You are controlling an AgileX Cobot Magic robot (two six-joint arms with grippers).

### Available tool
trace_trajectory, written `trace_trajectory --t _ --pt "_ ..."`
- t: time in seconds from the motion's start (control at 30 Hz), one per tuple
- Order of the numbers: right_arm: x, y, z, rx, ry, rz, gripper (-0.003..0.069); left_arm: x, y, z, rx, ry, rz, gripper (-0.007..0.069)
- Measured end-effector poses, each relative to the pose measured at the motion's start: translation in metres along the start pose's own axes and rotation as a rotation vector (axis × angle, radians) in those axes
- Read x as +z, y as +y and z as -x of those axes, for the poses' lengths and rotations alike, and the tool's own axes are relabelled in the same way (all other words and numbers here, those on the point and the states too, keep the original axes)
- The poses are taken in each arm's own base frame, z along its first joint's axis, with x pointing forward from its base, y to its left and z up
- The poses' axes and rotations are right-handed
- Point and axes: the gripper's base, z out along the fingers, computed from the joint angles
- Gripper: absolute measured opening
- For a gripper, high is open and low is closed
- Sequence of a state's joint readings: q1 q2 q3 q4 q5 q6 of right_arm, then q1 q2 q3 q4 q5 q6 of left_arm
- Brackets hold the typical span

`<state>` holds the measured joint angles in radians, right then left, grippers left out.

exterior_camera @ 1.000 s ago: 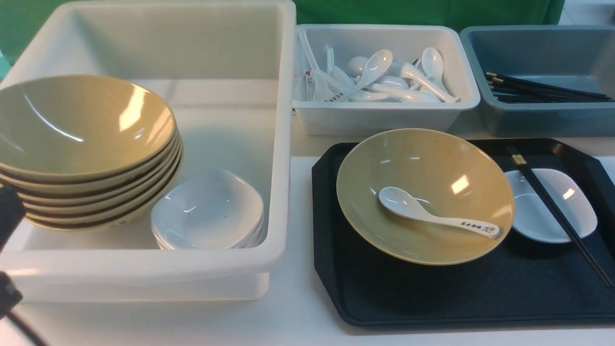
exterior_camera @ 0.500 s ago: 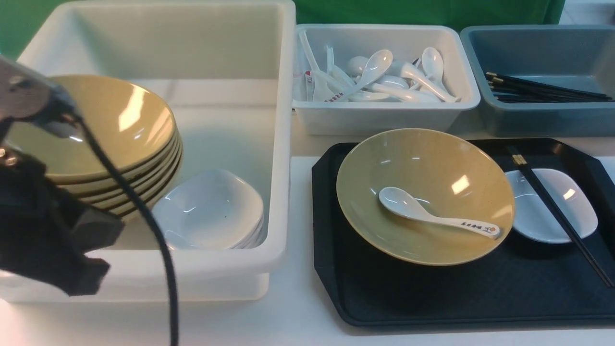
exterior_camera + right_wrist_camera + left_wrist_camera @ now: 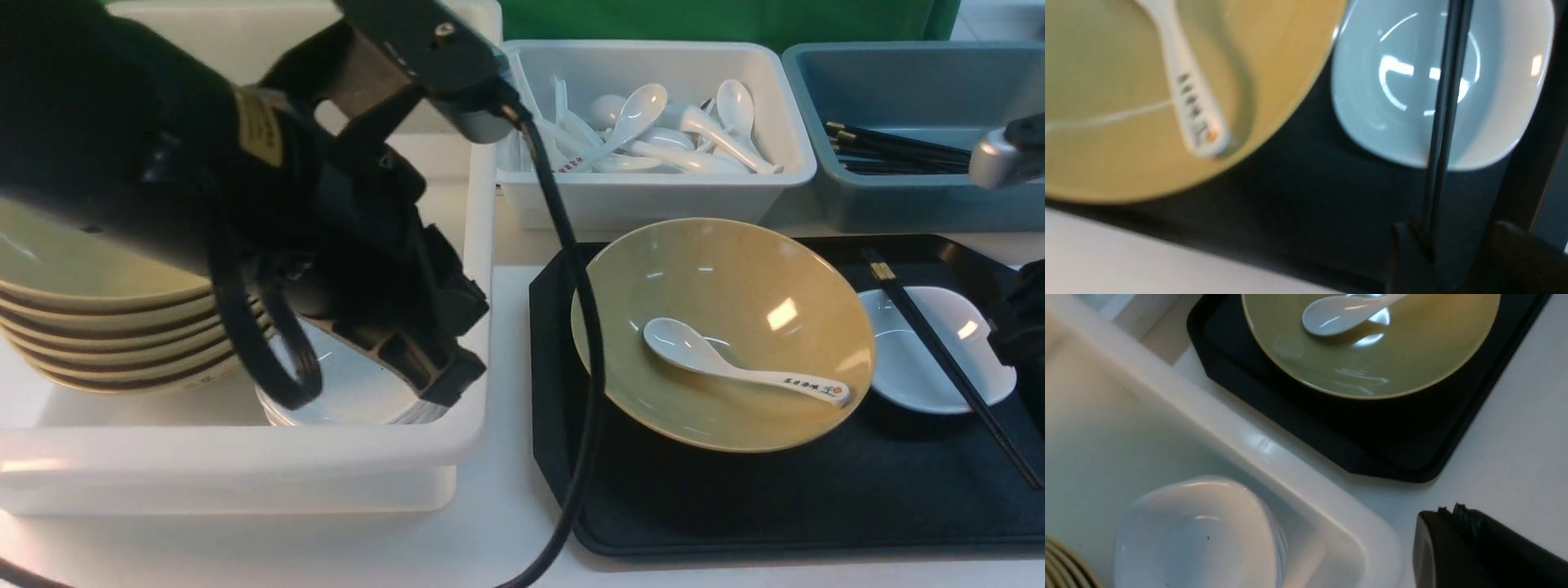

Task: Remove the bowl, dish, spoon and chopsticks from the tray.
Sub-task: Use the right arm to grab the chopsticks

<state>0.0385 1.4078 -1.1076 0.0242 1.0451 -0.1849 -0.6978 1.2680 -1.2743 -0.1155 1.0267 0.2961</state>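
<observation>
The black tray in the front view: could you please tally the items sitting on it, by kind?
Bowl: 1
Dish: 1
Spoon: 1
Chopsticks: 1 pair
Total on the tray: 4

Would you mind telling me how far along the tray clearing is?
Done: nothing; the bowl, spoon inside it, dish and chopsticks across it all sit on the tray. In hand: nothing gripped; the right jaws stand open by the chopsticks. Remaining: all four.
</observation>
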Motion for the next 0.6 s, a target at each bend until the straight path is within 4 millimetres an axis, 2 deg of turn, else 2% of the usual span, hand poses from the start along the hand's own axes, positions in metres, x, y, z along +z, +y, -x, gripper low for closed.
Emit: trace_trajectory --t 0.07,0.1,0.13,0.17,0.2,0.23,0.3,0.4,0.43,0.47,0.6 --pt "0.012 -0.004 0.017 -0.004 0.016 -0.005 0.0421 0.006 0.0 0.001 0.004 0.011 -0.006 -0.0011" --pt "0.016 -0.004 0.019 -0.004 0.024 -0.004 0.0428 0.006 0.0 0.001 0.004 0.012 -0.007 -0.0011" --pt "0.027 -0.007 0.031 -0.004 0.043 -0.001 0.0477 0.009 0.001 0.002 0.007 0.012 -0.006 -0.0011" --pt "0.029 -0.008 0.035 -0.004 0.043 -0.002 0.0489 0.01 0.001 0.002 0.008 0.013 -0.007 -0.0011" --pt "0.042 -0.009 0.042 -0.005 0.072 0.002 0.0508 0.011 0.001 0.003 0.008 0.015 -0.007 -0.0011" --pt "0.043 -0.01 0.044 -0.005 0.075 0.002 0.0508 0.011 0.001 0.003 0.009 0.014 -0.007 -0.0011" --pt "0.064 -0.012 0.053 -0.007 0.125 0.008 0.0518 0.013 0.001 0.003 0.008 0.016 -0.009 -0.0011" --pt "0.091 -0.014 0.057 -0.01 0.179 0.011 0.0507 0.015 0.001 0.004 0.005 0.016 -0.011 -0.0011" --pt "0.092 -0.014 0.057 -0.01 0.18 0.011 0.0505 0.015 0.001 0.004 0.007 0.016 -0.011 -0.0011" --pt "0.104 -0.015 0.057 -0.019 0.203 0.001 0.0489 0.015 0.002 0.004 0.006 0.011 -0.01 -0.0011" --pt "0.12 -0.019 0.057 -0.032 0.221 -0.024 0.0427 0.015 0.002 0.006 0.006 -0.004 -0.005 -0.0011"
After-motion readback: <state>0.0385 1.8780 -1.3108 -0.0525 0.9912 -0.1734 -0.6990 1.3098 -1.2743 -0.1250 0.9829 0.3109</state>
